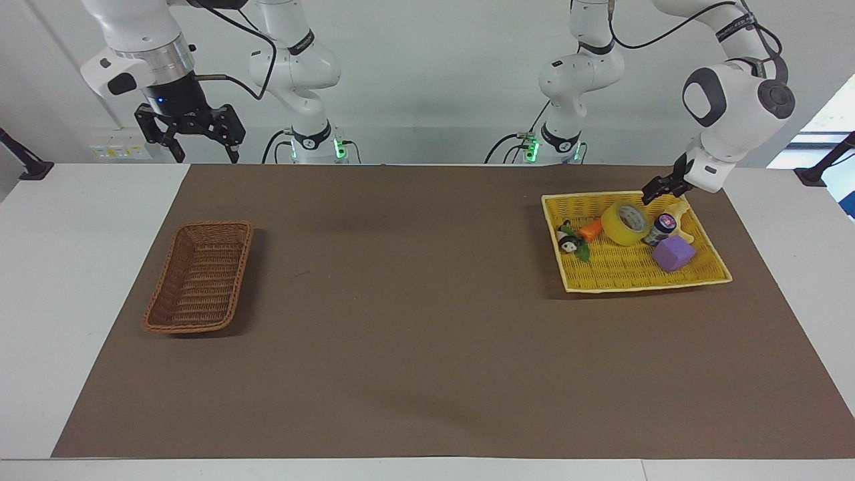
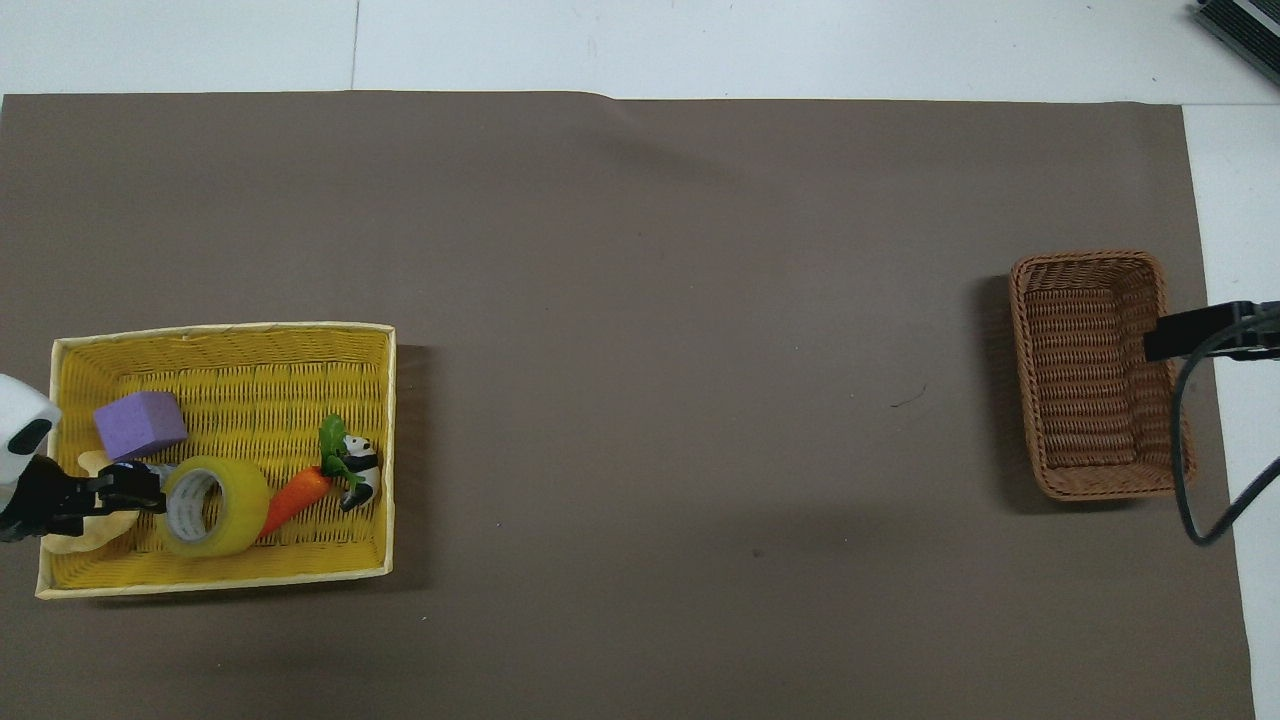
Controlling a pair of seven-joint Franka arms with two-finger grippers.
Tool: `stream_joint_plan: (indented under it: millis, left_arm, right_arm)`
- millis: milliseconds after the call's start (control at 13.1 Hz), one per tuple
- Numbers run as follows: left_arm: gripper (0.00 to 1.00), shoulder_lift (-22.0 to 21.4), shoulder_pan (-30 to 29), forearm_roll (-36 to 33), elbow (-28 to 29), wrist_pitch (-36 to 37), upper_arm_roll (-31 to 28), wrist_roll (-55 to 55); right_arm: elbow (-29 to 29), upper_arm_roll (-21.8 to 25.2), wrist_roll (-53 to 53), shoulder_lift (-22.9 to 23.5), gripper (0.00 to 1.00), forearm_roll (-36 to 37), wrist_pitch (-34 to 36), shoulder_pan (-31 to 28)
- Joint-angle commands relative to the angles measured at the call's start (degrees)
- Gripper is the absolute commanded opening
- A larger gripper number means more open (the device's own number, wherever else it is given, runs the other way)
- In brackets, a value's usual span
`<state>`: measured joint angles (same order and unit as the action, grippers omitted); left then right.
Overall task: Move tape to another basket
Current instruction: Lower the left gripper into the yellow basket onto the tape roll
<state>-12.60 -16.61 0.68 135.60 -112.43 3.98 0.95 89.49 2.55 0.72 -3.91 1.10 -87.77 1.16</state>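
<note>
The tape (image 1: 624, 224) (image 2: 212, 505), a yellow roll with a pale core, leans on its edge in the yellow woven tray (image 1: 634, 284) (image 2: 220, 582) at the left arm's end of the table. My left gripper (image 1: 649, 196) (image 2: 150, 490) hangs low over the inside of the tray, just beside the tape and apart from it. Its fingers look open with nothing between them. The brown wicker basket (image 1: 200, 277) (image 2: 1090, 375) stands at the right arm's end with nothing in it. My right gripper (image 1: 207, 157) waits open, high over the brown basket.
The tray also holds a purple block (image 1: 673, 252) (image 2: 140, 425), a toy carrot (image 1: 590, 230) (image 2: 295, 500), a panda figure (image 1: 569, 244) (image 2: 358, 470), a small bottle (image 1: 659, 227) and a pale banana shape (image 1: 681, 212) (image 2: 75, 540). A brown mat (image 1: 414, 321) covers the table.
</note>
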Motion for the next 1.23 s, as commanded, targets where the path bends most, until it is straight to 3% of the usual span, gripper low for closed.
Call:
stream_joint_plan:
  millis: [0, 153, 383, 536, 766, 1149]
  left_arm:
    - [0.71, -3.4, -0.97, 1.08, 9.83, -10.4, 0.59, -0.51]
    - [0.58, -2.61, -0.97, 1.17, 12.57, -15.52, 0.59, -0.51]
    - [0.47, -1.29, -1.06, 1.17, 13.63, -18.25, 0.59, -0.33]
    - [0.0, -1.2, -0.44, 1.17, 13.64, -18.09, 0.59, -0.33]
    - [0.0, -0.5, -0.09, 1.08, 10.75, -13.81, 0.59, 0.46]
    - [0.0, -0.49, 1.48, 1.17, -1.98, 0.6, 0.77, 0.37]
  right_arm:
    - [-0.02, -0.18, 1.04, -0.05, 1.0, -0.4, -0.38, -0.45]
    - [-0.02, -0.18, 1.04, -0.05, 1.0, -0.4, -0.38, -0.45]
    - [-0.02, -0.18, 1.04, -0.05, 1.0, -0.4, -0.38, -0.45]
    - [-0.02, -0.18, 1.04, -0.05, 1.0, -0.4, -0.38, -0.45]
    - [-0.02, -0.18, 1.04, -0.05, 1.0, -0.4, -0.38, -0.45]
    - [-0.02, -0.18, 1.04, -0.05, 1.0, -0.4, -0.38, -0.45]
